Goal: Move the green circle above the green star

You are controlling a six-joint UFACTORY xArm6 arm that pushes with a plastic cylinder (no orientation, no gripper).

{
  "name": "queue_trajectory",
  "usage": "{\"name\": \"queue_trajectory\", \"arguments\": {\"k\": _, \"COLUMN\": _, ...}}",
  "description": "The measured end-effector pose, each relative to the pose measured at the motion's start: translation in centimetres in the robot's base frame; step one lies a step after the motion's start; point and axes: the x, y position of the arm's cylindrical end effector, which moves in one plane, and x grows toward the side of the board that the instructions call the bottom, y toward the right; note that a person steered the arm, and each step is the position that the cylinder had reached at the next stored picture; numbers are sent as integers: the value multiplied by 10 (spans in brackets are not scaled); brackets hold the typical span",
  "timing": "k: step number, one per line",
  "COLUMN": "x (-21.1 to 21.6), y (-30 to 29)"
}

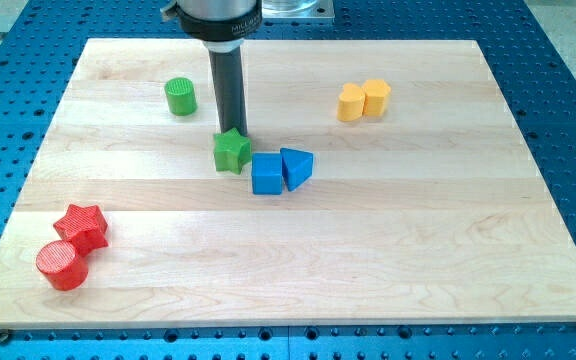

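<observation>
The green circle (180, 96) stands near the view's upper left of the wooden board (388, 240). The green star (231, 151) lies below and to the right of it, near the middle. My tip (234, 131) comes straight down from the view's top and ends at the top edge of the green star, touching or nearly touching it. The tip is to the right of and below the green circle, apart from it.
A blue cube (266, 173) and a blue triangle (296, 167) sit just right of the green star. Two yellow blocks (363, 100) sit together at the upper right. A red star (82, 227) and a red circle (62, 265) sit at the lower left.
</observation>
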Motion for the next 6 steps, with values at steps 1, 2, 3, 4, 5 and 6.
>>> {"name": "queue_trajectory", "arguments": {"k": 1, "x": 0, "y": 17}}
{"name": "queue_trajectory", "arguments": {"k": 2, "x": -22, "y": 18}}
{"name": "queue_trajectory", "arguments": {"k": 3, "x": -16, "y": -97}}
{"name": "queue_trajectory", "arguments": {"k": 4, "x": -37, "y": -149}}
{"name": "queue_trajectory", "arguments": {"k": 5, "x": -79, "y": -103}}
{"name": "queue_trajectory", "arguments": {"k": 6, "x": -77, "y": -42}}
